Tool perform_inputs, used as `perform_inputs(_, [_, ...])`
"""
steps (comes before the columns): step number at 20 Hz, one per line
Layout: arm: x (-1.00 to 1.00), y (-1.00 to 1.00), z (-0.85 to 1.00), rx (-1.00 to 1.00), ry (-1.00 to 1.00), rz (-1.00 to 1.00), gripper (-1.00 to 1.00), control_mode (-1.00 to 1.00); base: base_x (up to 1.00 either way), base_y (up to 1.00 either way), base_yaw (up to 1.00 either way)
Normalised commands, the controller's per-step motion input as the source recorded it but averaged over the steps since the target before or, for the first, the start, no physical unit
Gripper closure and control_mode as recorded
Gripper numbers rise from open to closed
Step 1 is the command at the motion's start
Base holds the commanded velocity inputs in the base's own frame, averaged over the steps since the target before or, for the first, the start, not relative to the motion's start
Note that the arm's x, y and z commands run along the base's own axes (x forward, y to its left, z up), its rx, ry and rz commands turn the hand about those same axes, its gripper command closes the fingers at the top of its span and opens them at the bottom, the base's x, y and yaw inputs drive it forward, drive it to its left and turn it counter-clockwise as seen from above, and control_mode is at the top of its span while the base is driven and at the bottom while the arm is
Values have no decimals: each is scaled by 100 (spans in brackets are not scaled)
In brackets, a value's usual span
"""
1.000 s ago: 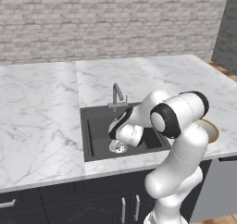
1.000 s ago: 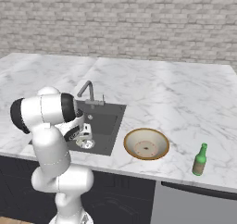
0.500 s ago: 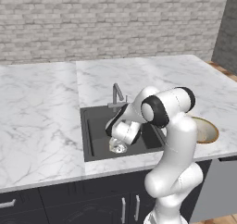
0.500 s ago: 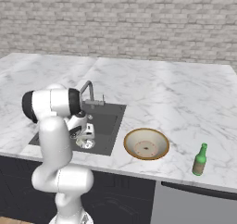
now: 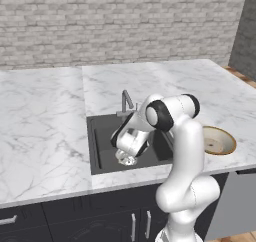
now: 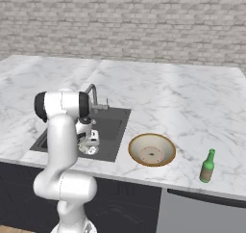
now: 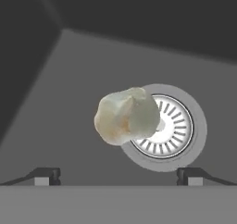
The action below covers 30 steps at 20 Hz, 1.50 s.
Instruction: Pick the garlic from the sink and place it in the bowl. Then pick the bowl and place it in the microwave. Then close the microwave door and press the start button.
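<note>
Roughly level long axis: garlic [image 7: 127,115] over drain [image 7: 172,127].

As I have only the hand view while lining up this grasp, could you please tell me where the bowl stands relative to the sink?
Observer: The shallow round bowl with a tan-brown rim stands on the white marble counter, just right of the dark-grey rectangular sink and apart from it.
Operator: Thank you. Is anything else near it?
Observer: A small green glass bottle stands upright farther right, near the counter's front edge.
Operator: And the arm?
Observer: It bends down into the basin, its pincer low over the drain.
</note>
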Motion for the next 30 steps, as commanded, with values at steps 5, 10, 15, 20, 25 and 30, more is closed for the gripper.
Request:
perform_inputs(5, [42,2,-41,0,0,0,-100,-100,0,0,0])
perform_inputs(10, [27,13,-28,0,0,0,-100,-100,0,0,0])
perform_inputs(15, [17,19,-13,0,0,0,-100,-100,0,0,0])
perform_inputs(20, [5,0,12,0,1,0,100,-100,0,0,0])
perform_inputs(25, [-18,-5,100,0,-5,-7,100,-100,0,0,0])
perform_inputs(30, [-10,-24,100,0,0,-13,100,-100,0,0,0])
